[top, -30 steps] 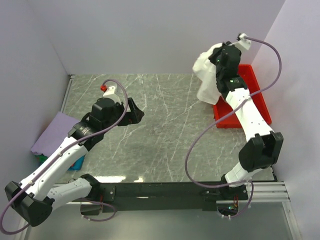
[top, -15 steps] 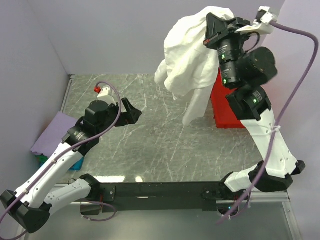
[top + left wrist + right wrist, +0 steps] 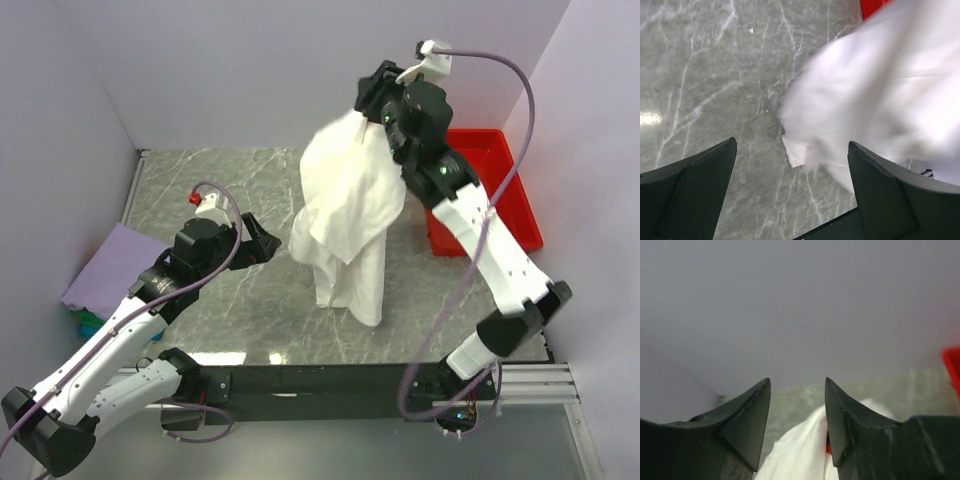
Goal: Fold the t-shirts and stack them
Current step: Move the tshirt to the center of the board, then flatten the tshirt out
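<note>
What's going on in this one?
The right hand is raised above the marble table with its fingers apart. A bunched white t-shirt hangs beneath it, and the shirt's lower end appears to reach the table's middle. Whether the cloth is caught on that hand cannot be told. The left hand is open and empty, low beside the shirt. A folded lavender shirt lies at the left edge, and a red tray sits at the right.
</note>
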### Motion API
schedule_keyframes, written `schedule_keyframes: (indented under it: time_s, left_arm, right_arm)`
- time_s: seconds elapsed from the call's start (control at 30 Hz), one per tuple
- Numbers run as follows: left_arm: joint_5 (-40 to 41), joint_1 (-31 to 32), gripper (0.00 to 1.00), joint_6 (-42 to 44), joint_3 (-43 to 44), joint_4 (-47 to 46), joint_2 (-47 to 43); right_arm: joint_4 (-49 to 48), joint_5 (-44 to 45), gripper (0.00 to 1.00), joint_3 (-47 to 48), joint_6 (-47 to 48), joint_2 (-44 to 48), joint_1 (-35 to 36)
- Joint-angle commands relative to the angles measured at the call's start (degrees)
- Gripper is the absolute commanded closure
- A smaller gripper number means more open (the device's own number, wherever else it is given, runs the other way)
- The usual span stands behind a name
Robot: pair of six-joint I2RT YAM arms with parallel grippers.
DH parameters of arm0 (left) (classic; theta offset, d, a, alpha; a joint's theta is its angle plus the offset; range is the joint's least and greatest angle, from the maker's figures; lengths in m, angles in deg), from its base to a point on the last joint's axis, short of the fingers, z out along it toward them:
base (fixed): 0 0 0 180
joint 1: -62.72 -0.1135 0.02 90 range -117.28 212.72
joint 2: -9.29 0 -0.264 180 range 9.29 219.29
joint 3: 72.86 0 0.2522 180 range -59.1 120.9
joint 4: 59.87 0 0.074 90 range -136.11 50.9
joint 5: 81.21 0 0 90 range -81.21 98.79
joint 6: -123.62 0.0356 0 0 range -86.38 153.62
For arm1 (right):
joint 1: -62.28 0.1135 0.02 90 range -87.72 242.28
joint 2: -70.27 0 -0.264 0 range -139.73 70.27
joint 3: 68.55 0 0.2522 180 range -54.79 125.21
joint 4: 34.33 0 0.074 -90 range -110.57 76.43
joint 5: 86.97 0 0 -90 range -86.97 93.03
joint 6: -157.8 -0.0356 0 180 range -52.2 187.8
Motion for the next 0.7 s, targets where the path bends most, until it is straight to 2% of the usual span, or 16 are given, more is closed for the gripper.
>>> schedule_keyframes:
  time_s: [0.0, 0.03, 0.13, 0.17, 0.2, 0.27, 0.3, 0.47, 0.53, 0.57, 0.67]
  left_arm:
    - [-1.3, -0.3, 0.02, -3.4, -3.9, -3.5, 0.8]
    - [-1.5, -0.3, 0.03, -4.2, -4.9, -4.2, 1.2]
    - [-4.9, -0.2, 0.09, -6.9, -9.8, -8.4, 3.9]
    - [-5.4, -0.1, 0.13, -7.7, -12.3, -10.5, 4.5]
    - [-5.7, 0.0, 0.15, -9.2, -13.5, -11.4, 5.6]
    - [-5.8, 1.5, 0.19, -10.0, -16.5, -13.8, 6.6]
    - [-5.4, 3.5, 0.19, -10.7, -17.1, -15.7, 7.7]
    - [-4.5, 10.7, 0.26, -12.2, -18.6, -20.8, 13.5]
    - [-4.5, 14.1, 0.29, -12.5, -18.3, -24.4, 16.7]
    - [-4.5, 15.2, 0.35, -12.5, -17.8, -25.2, 17.7]
    - [-2.8, 19.0, 0.37, -12.5, -15.2, -26.3, 22.3]
  right_arm:
    - [12.0, -12.0, 0.45, -2.7, -14.8, -2.6, -12.0]
    - [13.5, -14.2, 0.43, -3.4, -15.3, -3.0, -15.5]
    - [17.0, -17.9, 0.41, -9.1, -13.7, -1.1, -16.9]
    - [16.5, -18.1, 0.41, -12.0, -13.4, 0.5, -16.1]
    - [15.7, -19.0, 0.41, -19.3, -13.1, 4.5, -15.6]
    - [11.6, -18.6, 0.41, -27.9, -13.0, 9.1, -11.9]
    - [10.5, -16.4, 0.41, -35.9, -12.8, 13.4, -10.1]
    - [6.3, -13.4, 0.44, -56.8, -15.8, 21.5, -0.8]
    - [5.3, -12.6, 0.45, -60.7, -17.8, 24.2, 1.1]
    - [4.9, -12.2, 0.45, -64.0, -18.2, 25.1, 1.2]
    - [4.4, -11.3, 0.45, -67.5, -19.3, 27.9, 1.3]
